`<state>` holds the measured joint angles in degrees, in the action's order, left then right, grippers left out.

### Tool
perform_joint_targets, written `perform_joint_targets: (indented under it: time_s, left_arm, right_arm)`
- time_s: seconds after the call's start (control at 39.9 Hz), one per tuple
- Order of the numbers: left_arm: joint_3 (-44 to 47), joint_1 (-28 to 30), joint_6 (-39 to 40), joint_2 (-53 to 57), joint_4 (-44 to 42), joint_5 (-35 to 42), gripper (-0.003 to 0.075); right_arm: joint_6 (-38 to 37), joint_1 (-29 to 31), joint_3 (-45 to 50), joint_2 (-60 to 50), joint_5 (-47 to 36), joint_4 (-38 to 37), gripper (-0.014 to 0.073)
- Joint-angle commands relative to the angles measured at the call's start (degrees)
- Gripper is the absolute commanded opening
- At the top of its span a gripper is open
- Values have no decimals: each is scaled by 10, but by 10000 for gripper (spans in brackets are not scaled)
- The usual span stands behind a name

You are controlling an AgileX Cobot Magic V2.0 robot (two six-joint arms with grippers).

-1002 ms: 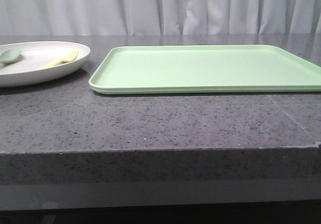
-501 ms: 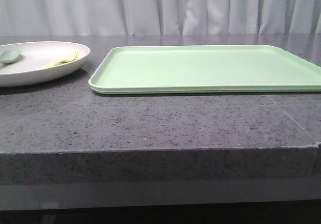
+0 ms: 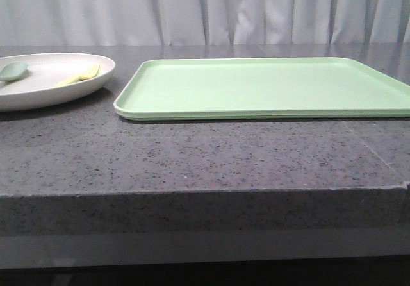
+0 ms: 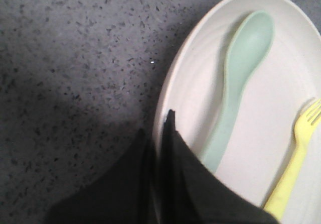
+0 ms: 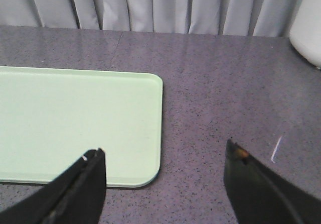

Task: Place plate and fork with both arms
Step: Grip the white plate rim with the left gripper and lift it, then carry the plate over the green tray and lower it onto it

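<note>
From the front you see the plate (image 3: 45, 81) on the countertop (image 3: 192, 158) left of the green tray (image 3: 262, 87), with the fork (image 3: 78, 75) and spoon (image 3: 13, 72) lying in it. At the left wrist, your left gripper (image 4: 161, 133) pinches the plate's raised rim; it looks rigid and light, but smooth, so grip firmly. At the right wrist, your right gripper (image 5: 163, 171) is spread wide beside the tray's corner, holding nothing.

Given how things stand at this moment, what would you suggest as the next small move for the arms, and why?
Probably a small lift of the left gripper to raise the round off-white plate. Its fingers look pinched on the plate's rim, with the pale yellow plastic fork and grey-green spoon lying on it, and the plate sits beside the flat light-green tray, not on it. The right gripper is open over the tray's corner.
</note>
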<state>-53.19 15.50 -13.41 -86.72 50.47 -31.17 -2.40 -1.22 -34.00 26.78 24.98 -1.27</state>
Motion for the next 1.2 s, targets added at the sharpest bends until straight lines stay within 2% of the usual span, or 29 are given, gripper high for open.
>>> perform_joint_targets:
  time_s: [0.0,0.2,0.5,0.83,0.98,1.18]
  left_arm:
    - [-18,-2,-3,16,22,17,-18]
    - [-18,-2,-3,16,30,22,-18]
    - [-25,-2,-3,16,41,-11,-18]
    - [-92,-6,-1,46,85,-54,-18]
    - [-121,-39,25,54,85,-49,-18]
    - [-144,-128,75,54,77,6,-18]
  right_arm:
    - [3,4,-21,6,-50,-2,526]
    - [3,4,-21,6,-50,-2,526]
    - [3,4,-21,6,-50,-2,526]
    - [3,4,-21,6,-50,-2,526]
    - [3,4,-21,6,-50,-2,526]
    - [3,4,-21,6,-50,-2,526]
